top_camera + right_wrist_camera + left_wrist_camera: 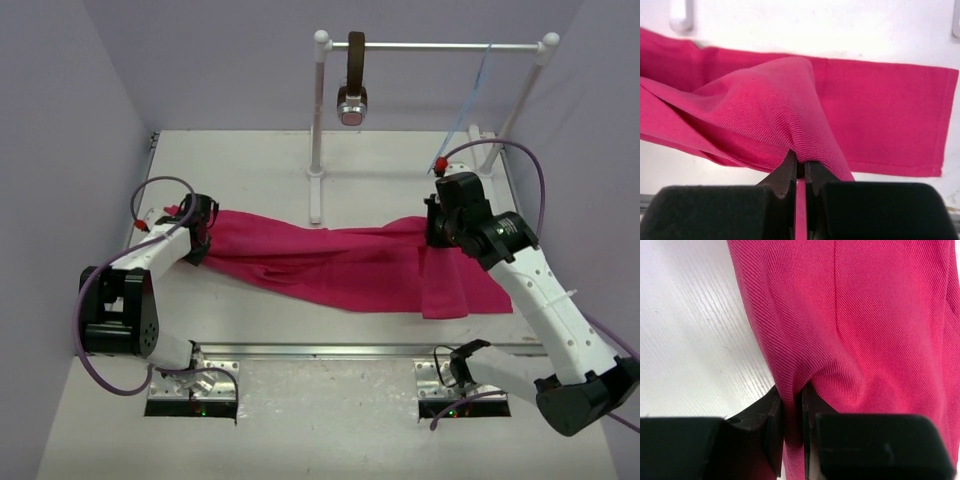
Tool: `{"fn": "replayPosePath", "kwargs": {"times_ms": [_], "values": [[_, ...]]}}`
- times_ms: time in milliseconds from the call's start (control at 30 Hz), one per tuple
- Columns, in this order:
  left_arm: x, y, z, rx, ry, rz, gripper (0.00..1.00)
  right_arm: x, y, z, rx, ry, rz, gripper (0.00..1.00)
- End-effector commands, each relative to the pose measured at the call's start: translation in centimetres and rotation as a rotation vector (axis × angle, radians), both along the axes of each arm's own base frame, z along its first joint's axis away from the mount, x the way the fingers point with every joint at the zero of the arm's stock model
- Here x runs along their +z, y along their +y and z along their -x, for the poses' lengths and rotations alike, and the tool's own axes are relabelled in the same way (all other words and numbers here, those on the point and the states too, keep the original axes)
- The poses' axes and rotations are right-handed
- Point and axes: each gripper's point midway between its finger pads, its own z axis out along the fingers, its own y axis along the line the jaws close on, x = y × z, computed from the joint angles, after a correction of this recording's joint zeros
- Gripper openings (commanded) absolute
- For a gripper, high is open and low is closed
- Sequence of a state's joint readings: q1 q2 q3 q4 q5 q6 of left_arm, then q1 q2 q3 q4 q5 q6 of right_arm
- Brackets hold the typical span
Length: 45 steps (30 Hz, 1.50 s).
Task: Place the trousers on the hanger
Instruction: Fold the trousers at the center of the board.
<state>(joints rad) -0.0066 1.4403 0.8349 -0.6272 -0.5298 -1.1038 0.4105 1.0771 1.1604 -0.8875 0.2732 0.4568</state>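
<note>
A white table [260, 170] stands between pale lilac walls, with a white rack [430, 45] at its back edge. The magenta-pink trousers [330, 265] lie stretched across the table from left to right, in front of the rack. The left gripper [792, 395] is closed narrowly on a fold at the left end of the cloth. The right gripper [799, 162] pinches a fold near the right end, where the cloth rises into a small peak. The pale blue hanger [480, 80] hangs on the right part of the rack's rail, well apart from the trousers. A pair of brown and silver headphones hangs further left.
</note>
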Motion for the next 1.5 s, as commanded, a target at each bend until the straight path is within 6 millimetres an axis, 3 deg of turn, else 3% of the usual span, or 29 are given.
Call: {"fn": "replayPosePath", "kwargs": {"times_ms": [0, 100, 233, 267, 300, 333, 400, 467, 533, 567, 600, 667, 733, 800, 867, 900, 967, 1067, 1167, 1233, 1333, 1400, 1467], "values": [[0.7, 1.2, -0.7, 0.021, -0.038, -0.056, 0.0, -2.5, -4.2, 0.6, -0.039, 0.16, 0.285, 0.03], [0.6, 1.2, -0.2, 0.032, -0.039, -0.055, 0.0, -6.8, -4.5, 0.4, -0.024, 0.327, 0.361, 0.04], [1.0, 1.7, 0.6, 0.063, -0.042, -0.073, 0.0, -8.4, -5.0, -0.2, -0.069, 0.364, 0.356, 0.12], [1.1, 2.4, 0.9, 0.09, -0.042, -0.077, 0.0, -8.0, -5.2, -0.5, -0.083, 0.335, 0.344, 0.21], [1.4, 2.7, 0.9, 0.097, -0.049, -0.083, 0.0, -7.7, -5.7, -0.8, -0.111, 0.309, 0.344, 0.55], [1.5, 2.7, 0.9, 0.095, -0.053, -0.084, 0.0, -7.0, -6.6, -1.6, -0.159, 0.264, 0.33, 0.61], [1.5, 2.5, 0.6, 0.079, -0.058, -0.073, 0.0, -6.8, -7.7, -3.5, -0.179, 0.224, 0.253, 0.57], [1.4, 2.1, 0.4, 0.064, -0.069, -0.054, 0.0, -7.4, -9.2, -4.8, -0.22, 0.238, 0.206, 0.36], [1.3, 1.8, 0.1, 0.042, -0.09, -0.04, 0.0, -8.7, -9.3, -5.6, -0.221, 0.268, 0.209, 0.1], [1.3, 1.7, 0.0, 0.032, -0.1, -0.036, 0.0, -9.3, -9.2, -5.8, -0.22, 0.287, 0.204, 0.02], [1.4, 1.7, 0.0, 0.025, -0.107, -0.038, 0.0, -9.8, -8.8, -5.6, -0.214, 0.313, 0.186, 0.05], [1.6, 1.7, -0.1, 0.012, -0.114, -0.044, 0.01, -10.5, -7.7, -5.2, -0.206, 0.326, 0.149, 0.25], [2.1, 1.8, -0.2, 0.006, -0.119, -0.052, 0.11, -11.7, -6.5, -3.3, -0.186, 0.317, 0.128, 0.45], [2.5, 1.9, -0.2, 0.002, -0.123, -0.056, 0.15, -13.1, -5.7, -1.2, -0.178, 0.318, 0.109, 0.48], [3.1, 1.8, -0.3, -0.005, -0.145, -0.053, 0.16, -12.7, -4.9, -0.2, -0.148, 0.257, 0.103, 0.59], [3.2, 1.6, -0.4, -0.017, -0.153, -0.048, 0.17, -12.5, -4.6, 0.2, -0.135, 0.228, 0.09, 0.67], [3.5, 1.2, -0.6, -0.046, -0.181, -0.039, 0.21, -13.0, -4.4, 0.7, -0.121, 0.192, 0.074, 0.98], [3.8, 0.6, -0.8, -0.084, -0.212, -0.015, 0.42, -14.2, -4.6, 0.8, -0.136, 0.242, 0.092, 0.99], [4.3, 0.1, -0.7, -0.116, -0.243, -0.003, 0.79, -15.7, -4.2, 0.8, -0.151, 0.255, 0.068, 0.95], [4.7, -0.2, -0.6, -0.125, -0.261, 0.009, 0.99, -16.2, -1.3, 0.9, -0.067, 0.249, -0.066, 0.89], [5.6, -0.8, -0.2, -0.149, -0.31, 0.034, 1.0, -15.6, 4.5, 0.7, 0.168, 0.154, -0.197, 0.81], [6.5, -1.6, -0.6, -0.2, -0.363, 0.056, 1.0, -15.5, 6.2, 0.4, 0.269, 0.118, -0.155, 0.8], [8.0, -2.5, -0.9, -0.278, -0.413, 0.062, 1.0, -15.9, 6.6, -0.1, 0.334, 0.105, -0.102, 0.8]]}}
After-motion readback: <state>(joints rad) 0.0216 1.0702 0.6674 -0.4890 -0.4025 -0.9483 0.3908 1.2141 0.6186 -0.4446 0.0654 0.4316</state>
